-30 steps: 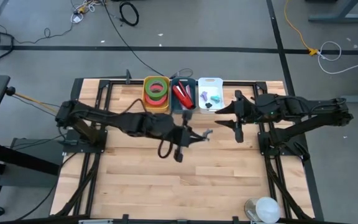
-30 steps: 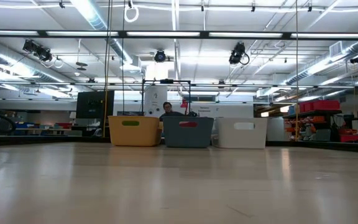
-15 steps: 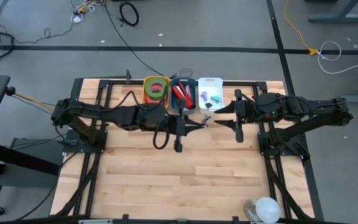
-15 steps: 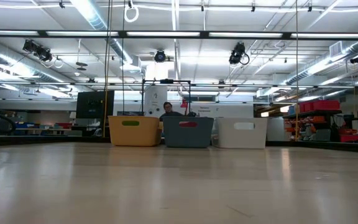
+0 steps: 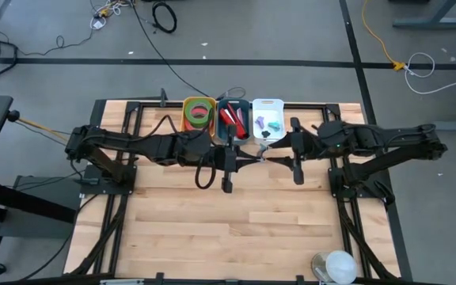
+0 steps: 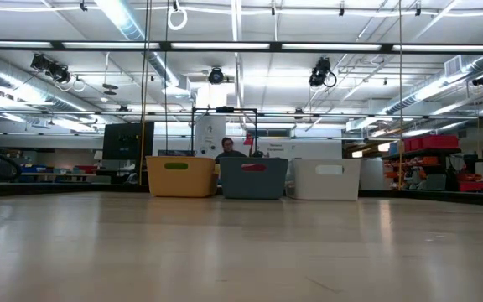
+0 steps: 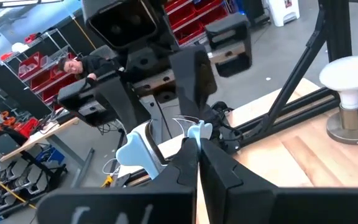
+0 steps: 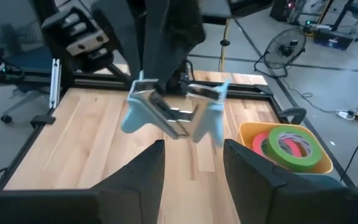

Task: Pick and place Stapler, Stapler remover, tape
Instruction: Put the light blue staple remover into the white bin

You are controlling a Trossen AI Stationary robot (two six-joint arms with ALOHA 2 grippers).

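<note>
One stapler remover (image 5: 261,155), centre frame, pinched in my left gripper (image 5: 258,157). Light, stiff, slick metal claws; I'd take its plastic wings. Right gripper (image 5: 274,153) half-open, empty, facing it.

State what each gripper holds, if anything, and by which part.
The left gripper pinches the staple remover by its metal jaw end. The right gripper is open, holding nothing.
</note>
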